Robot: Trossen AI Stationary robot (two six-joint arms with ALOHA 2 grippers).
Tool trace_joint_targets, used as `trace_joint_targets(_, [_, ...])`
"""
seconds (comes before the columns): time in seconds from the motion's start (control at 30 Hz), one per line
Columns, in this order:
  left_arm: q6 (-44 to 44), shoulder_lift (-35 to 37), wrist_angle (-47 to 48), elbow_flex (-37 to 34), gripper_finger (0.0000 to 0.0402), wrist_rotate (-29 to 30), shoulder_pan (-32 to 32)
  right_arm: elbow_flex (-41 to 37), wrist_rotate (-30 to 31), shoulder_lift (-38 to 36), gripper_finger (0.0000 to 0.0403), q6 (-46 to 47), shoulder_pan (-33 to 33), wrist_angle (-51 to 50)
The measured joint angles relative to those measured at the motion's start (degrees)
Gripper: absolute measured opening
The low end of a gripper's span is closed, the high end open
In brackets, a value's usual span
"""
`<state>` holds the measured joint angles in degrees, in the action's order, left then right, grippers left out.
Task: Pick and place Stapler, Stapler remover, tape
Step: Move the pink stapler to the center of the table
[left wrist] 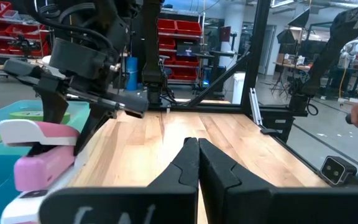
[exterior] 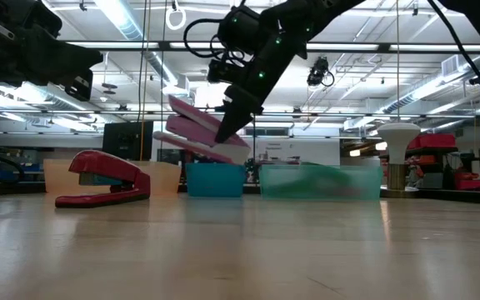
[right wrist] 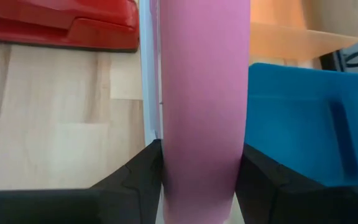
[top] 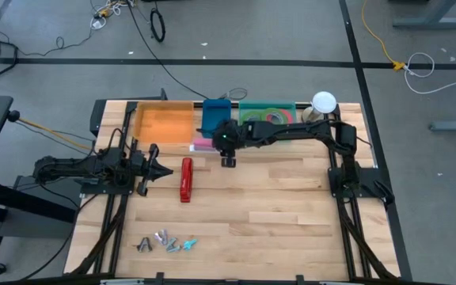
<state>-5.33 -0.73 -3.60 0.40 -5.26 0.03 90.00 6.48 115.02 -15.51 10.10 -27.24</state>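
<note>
My right gripper (top: 226,150) is shut on a pink stapler (exterior: 200,132), held in the air just in front of the blue bin (top: 215,115). A red stapler (top: 186,180) lies flat on the table left of centre. My left gripper (top: 153,169) is shut and empty, just left of the red stapler. Several staple removers (top: 165,241) lie near the front edge. Green and red-pink tape rolls (top: 266,115) lie in the green bin (top: 248,105). My right gripper pinches the pink stapler's two long sides (right wrist: 166,163) between its two fingers (right wrist: 140,175), near the end toward the table's right. The fingers slant down from above and lie across it. The stapler is lifted clear and tilted, its free end (exterior: 173,103) higher.
An orange bin (top: 165,123) stands at the back left beside the blue one. A white round-topped object (top: 324,101) stands at the back right. Bare wood lies across the table's middle and right front.
</note>
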Motion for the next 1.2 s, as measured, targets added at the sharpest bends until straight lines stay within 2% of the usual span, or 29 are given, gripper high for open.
trace_joint_targets(0.17, [0.01, 0.0, -0.02, -0.01, 0.0003, 0.0, 0.0, -0.64, -0.05, 0.0, 0.0165, 0.44, -0.1, -0.36])
trace_joint_targets(0.67, [0.01, 0.0, 0.0, -0.01, 0.0003, 0.02, -0.02, -10.94, 0.16, -0.11, 0.0165, 2.64, -0.07, -3.0])
trace_joint_targets(0.93, [0.01, 0.0, -0.01, -0.02, 0.0003, 0.01, 0.0, -11.34, 0.27, -0.07, 0.0167, 2.56, -0.07, -1.85])
trace_joint_targets(1.03, [0.03, 0.0, -0.02, -0.02, 0.0003, 0.02, -0.02, -11.39, -0.01, -0.04, 0.0184, 3.0, -0.07, -1.91])
trace_joint_targets(1.2, [0.01, 0.0, -0.01, -0.01, 0.0003, 0.01, -0.01, -11.65, -0.03, 0.1, 0.0241, 3.06, -0.05, -2.45])
